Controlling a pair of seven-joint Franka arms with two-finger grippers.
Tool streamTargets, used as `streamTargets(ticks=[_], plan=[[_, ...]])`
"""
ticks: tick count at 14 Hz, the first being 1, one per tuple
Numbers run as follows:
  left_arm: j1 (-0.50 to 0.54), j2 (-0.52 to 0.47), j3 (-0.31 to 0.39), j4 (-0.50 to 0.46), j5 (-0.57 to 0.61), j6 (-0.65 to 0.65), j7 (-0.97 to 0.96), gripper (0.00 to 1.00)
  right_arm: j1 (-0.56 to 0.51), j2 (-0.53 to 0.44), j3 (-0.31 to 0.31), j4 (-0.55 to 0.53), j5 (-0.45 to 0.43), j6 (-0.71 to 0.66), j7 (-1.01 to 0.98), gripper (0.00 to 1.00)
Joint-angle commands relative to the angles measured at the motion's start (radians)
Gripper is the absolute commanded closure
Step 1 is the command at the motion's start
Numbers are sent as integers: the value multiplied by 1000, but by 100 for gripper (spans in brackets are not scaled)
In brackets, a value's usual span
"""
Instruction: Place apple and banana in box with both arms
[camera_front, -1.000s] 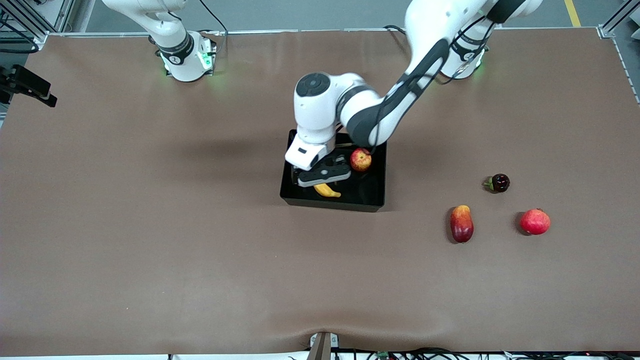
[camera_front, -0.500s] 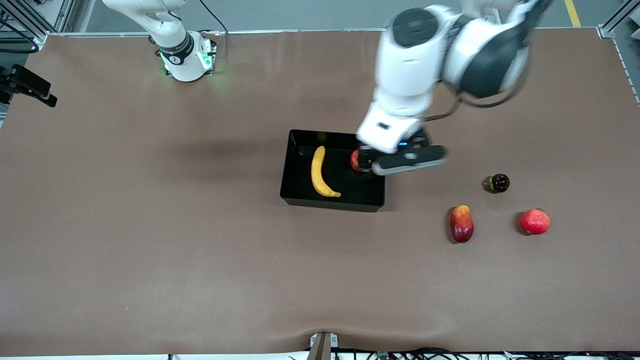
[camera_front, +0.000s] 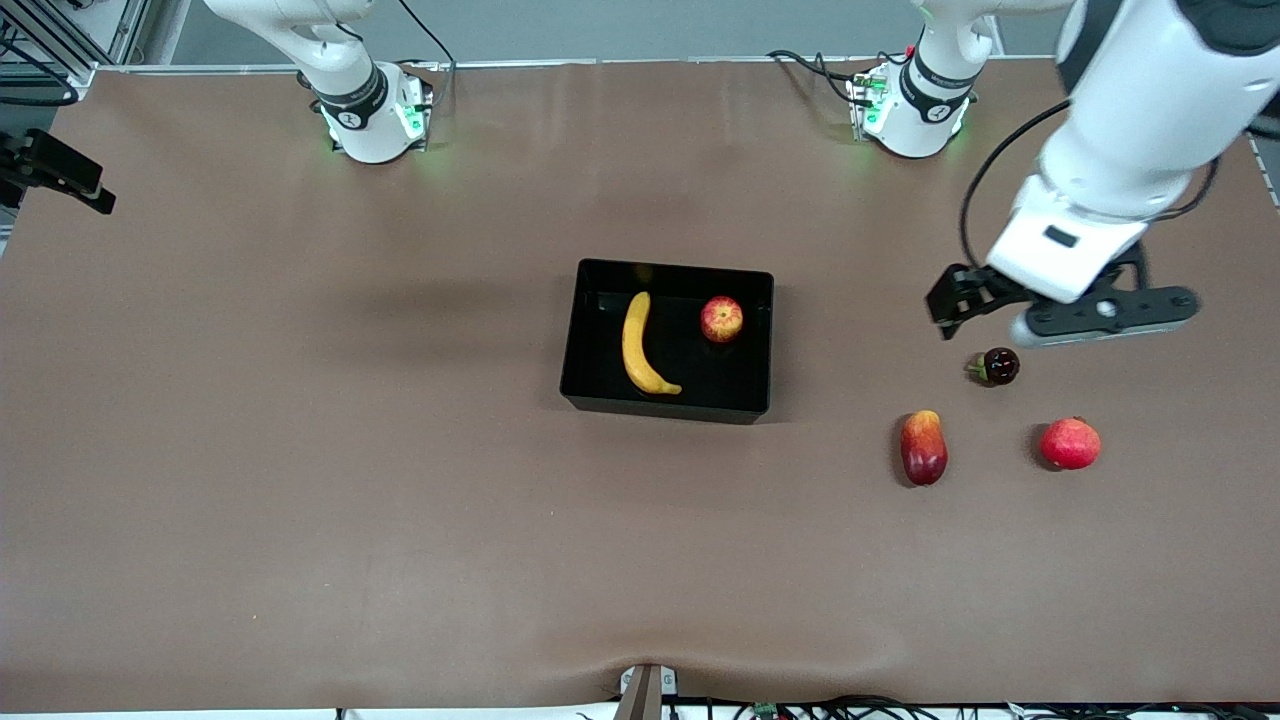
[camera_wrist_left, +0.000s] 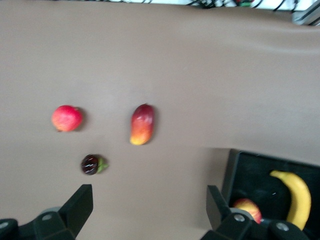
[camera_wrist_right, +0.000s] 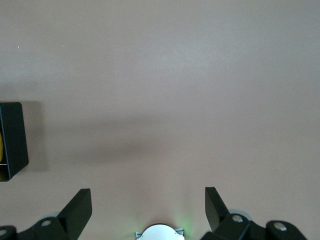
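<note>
Task done by the look of it: banana and apple both lying in box, nothing of either left on table. Banana toward right arm's end of box, lengthwise, dark tip nearest front camera; apple toward left arm's end, apart from banana, close to that wall. Nothing else in box. Left gripper up in air, well clear of box toward left arm's end of table, over bare cloth just beside small dark fruit; fingers spread wide, holding nothing. Left wrist view confirms: wide gap between fingers, dark fruit, mango-like fruit and pinkish round fruit on cloth under and ahead of gripper, box corner with banana and apple off to one side. Mango-like fruit and pinkish round fruit nearer front camera than dark fruit, none touched, none part of job. Right gripper at far left edge of front view, seen also in its own wrist view: fingers wide, empty, over bare cloth, box edge off to one side; right arm waiting. Remaining, as judged: nothing to move; at most, arms to park.
</note>
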Motion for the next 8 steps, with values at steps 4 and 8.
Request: streamTargets(ticks=[4, 8], plan=[[50, -103, -5, -83, -18, -65, 37, 0, 2, -9, -3, 4, 18, -10, 0, 0], [81, -127, 0, -83, -20, -110, 104, 0, 2, -9, -3, 4, 19, -10, 0, 0]])
